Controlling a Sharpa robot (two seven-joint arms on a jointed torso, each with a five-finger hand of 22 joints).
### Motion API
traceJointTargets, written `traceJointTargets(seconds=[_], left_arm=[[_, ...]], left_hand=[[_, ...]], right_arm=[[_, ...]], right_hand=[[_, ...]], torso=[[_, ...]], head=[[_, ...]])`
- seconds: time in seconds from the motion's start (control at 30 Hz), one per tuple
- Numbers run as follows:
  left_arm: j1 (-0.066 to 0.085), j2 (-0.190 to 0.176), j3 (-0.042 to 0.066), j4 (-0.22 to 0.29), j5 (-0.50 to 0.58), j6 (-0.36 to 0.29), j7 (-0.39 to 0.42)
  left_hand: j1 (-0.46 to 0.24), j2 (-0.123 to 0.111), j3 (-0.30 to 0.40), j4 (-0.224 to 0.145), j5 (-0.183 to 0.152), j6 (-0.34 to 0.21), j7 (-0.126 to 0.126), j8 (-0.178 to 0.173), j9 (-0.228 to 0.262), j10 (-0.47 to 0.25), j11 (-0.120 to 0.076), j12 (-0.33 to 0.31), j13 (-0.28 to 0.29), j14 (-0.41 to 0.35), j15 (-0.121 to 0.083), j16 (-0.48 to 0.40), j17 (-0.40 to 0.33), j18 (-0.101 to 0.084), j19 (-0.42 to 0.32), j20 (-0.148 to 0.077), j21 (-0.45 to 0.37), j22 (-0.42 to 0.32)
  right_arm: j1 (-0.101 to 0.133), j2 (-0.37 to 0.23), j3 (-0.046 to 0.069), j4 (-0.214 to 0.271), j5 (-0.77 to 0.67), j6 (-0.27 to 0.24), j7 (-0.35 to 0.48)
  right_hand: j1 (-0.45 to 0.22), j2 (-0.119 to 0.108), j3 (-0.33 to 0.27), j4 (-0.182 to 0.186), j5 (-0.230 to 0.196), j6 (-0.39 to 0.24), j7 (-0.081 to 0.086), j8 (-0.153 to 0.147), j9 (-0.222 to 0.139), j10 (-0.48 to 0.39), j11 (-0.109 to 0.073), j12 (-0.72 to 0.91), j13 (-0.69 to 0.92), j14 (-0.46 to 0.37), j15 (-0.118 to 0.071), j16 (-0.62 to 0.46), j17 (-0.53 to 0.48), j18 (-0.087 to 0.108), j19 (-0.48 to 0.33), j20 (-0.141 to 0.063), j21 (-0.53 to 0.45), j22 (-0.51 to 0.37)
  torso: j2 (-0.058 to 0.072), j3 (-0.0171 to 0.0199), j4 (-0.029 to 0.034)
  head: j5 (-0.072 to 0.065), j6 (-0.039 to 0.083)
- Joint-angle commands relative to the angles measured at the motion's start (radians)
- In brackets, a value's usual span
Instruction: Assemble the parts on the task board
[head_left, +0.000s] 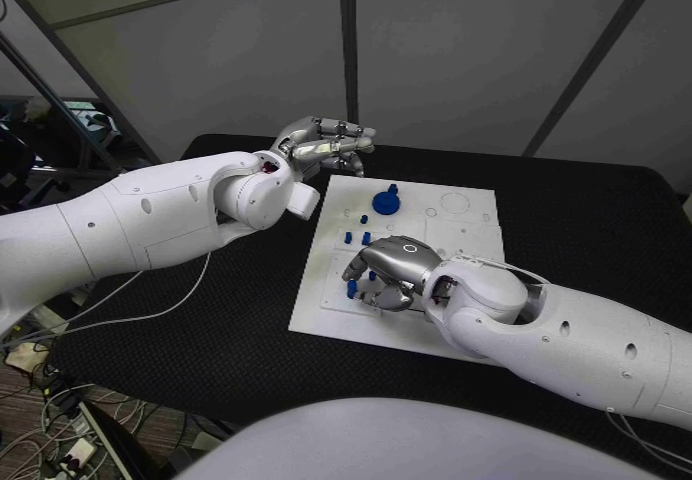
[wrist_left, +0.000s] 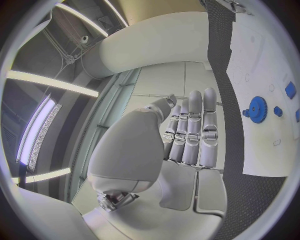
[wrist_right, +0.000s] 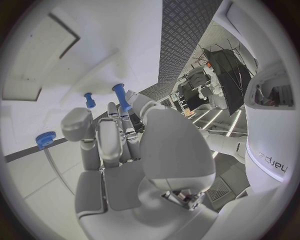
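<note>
Nearest me, the right hand (head_left: 387, 272) is down on the near part of the board (head_left: 462, 240), fingers curled in over the small pegs. In its wrist view a blue peg (wrist_right: 122, 97) stands up right at the fingertips (wrist_right: 129, 122); it looks pinched there, though I cannot tell for sure whether they clamp it or only touch it. Another short peg (wrist_right: 90, 100) stands just beside it, apart from the hand.

The danger, I'd say, is that knuckle and palm crowd the neighbouring pegs (head_left: 351, 237): a tilt of the wrist could knock one over or drag the held peg askew, so it jams or drops.

Farther up the board stands the blue gear (head_left: 387, 202), with a smaller blue piece (head_left: 392, 188) just behind it. More pieces lie near the gear in the left wrist view (wrist_left: 277, 111).

At the far left corner of the board the left hand (head_left: 325, 143) hovers over the black table (head_left: 606, 215), holding nothing; its fingers (wrist_left: 195, 131) lie straight and pressed side by side. It blocks nothing, but it sits close to the gear.
</note>
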Motion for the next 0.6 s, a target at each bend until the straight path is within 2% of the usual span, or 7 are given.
traceJointTargets(seconds=[0.03, 0.23, 0.47, 0.5, 0.53, 0.6], left_arm=[[0.002, 0.000, 0.001, 0.000, 0.003, 0.014, -0.002], [0.002, -0.001, 0.000, -0.001, 0.003, 0.015, -0.005], [0.001, -0.003, -0.002, -0.007, 0.003, 0.016, -0.007], [0.001, -0.003, -0.003, -0.008, 0.003, 0.017, -0.007], [0.001, -0.003, -0.005, -0.009, 0.003, 0.018, -0.007], [0.001, -0.004, -0.007, -0.009, 0.003, 0.018, -0.007]], left_hand=[[-0.002, 0.008, 0.001, -0.006, 0.003, 0.000, 0.002, 0.003, -0.001, -0.006, 0.000, 0.006, -0.001, -0.007, 0.000, -0.004, -0.001, 0.001, -0.008, -0.001, 0.005, 0.001], [-0.008, 0.008, -0.001, -0.003, 0.002, -0.005, 0.003, 0.002, -0.002, -0.010, 0.002, 0.006, -0.003, -0.008, 0.002, -0.004, -0.003, 0.001, -0.009, 0.000, 0.004, 0.000], [-0.008, 0.008, -0.001, -0.003, 0.002, -0.005, 0.003, 0.002, -0.002, -0.010, 0.002, 0.006, -0.003, -0.008, 0.002, -0.004, -0.003, 0.001, -0.009, 0.000, 0.004, 0.000], [-0.008, 0.008, -0.001, -0.003, 0.002, -0.005, 0.003, 0.002, -0.002, -0.010, 0.002, 0.006, -0.003, -0.008, 0.002, -0.004, -0.003, 0.001, -0.009, 0.000, 0.004, 0.000], [-0.008, 0.008, -0.001, -0.003, 0.002, -0.005, 0.003, 0.002, -0.002, -0.010, 0.002, 0.006, -0.003, -0.008, 0.002, -0.004, -0.003, 0.001, -0.009, 0.000, 0.004, 0.000], [-0.008, 0.008, -0.001, -0.003, 0.002, -0.005, 0.003, 0.002, -0.002, -0.010, 0.002, 0.006, -0.003, -0.008, 0.002, -0.004, -0.003, 0.001, -0.009, 0.000, 0.004, 0.000]], right_arm=[[0.001, -0.004, 0.000, 0.009, -0.007, -0.068, 0.009], [-0.010, -0.041, 0.001, 0.052, -0.007, -0.133, 0.013], [-0.013, -0.128, 0.002, 0.126, 0.019, -0.226, 0.019], [-0.010, -0.156, 0.004, 0.144, 0.050, -0.240, 0.019], [-0.008, -0.174, 0.008, 0.154, 0.074, -0.248, 0.018], [-0.005, -0.205, 0.021, 0.166, 0.121, -0.254, 0.012]], right_hand=[[-0.001, -0.011, -0.010, -0.001, -0.004, -0.009, 0.001, 0.000, -0.001, -0.012, -0.001, 0.005, 0.000, 0.008, 0.008, -0.007, -0.009, 0.006, -0.008, 0.001, -0.008, -0.011], [-0.003, -0.013, -0.022, 0.001, 0.003, -0.015, 0.001, 0.001, -0.002, -0.010, -0.002, 0.019, 0.003, 0.008, 0.008, -0.006, -0.011, 0.006, -0.008, 0.001, -0.008, -0.010], [-0.004, -0.015, -0.031, 0.002, 0.007, -0.018, 0.002, 0.002, -0.001, -0.011, -0.003, 0.028, 0.004, 0.007, 0.007, -0.008, -0.016, 0.008, -0.010, 0.000, -0.013, -0.016], [-0.004, -0.012, -0.035, 0.004, 0.010, -0.013, 0.003, 0.005, 0.000, -0.005, -0.004, 0.036, 0.005, 0.006, 0.006, -0.008, -0.019, 0.008, -0.010, 0.000, -0.014, -0.018], [-0.004, -0.010, -0.037, 0.006, 0.012, -0.007, 0.004, 0.007, 0.001, 0.000, -0.004, 0.043, 0.006, 0.006, 0.006, -0.010, -0.022, 0.008, -0.010, 0.000, -0.015, -0.019], [-0.010, -0.004, -0.040, 0.015, 0.018, 0.010, 0.008, 0.014, 0.005, 0.040, -0.007, 0.072, 0.013, 0.009, 0.004, -0.006, -0.018, 0.007, -0.006, 0.000, -0.012, -0.015]], torso=[[0.000, 0.0005, -0.0003], [0.000, 0.0022, -0.0032], [-0.001, 0.0034, -0.0095], [-0.002, 0.0043, -0.0109], [-0.002, 0.0038, -0.0091], [-0.004, 0.0037, -0.0093]], head=[[0.001, 0.001], [0.002, 0.007], [-0.004, 0.017], [-0.012, 0.022], [-0.019, 0.025], [-0.046, 0.036]])
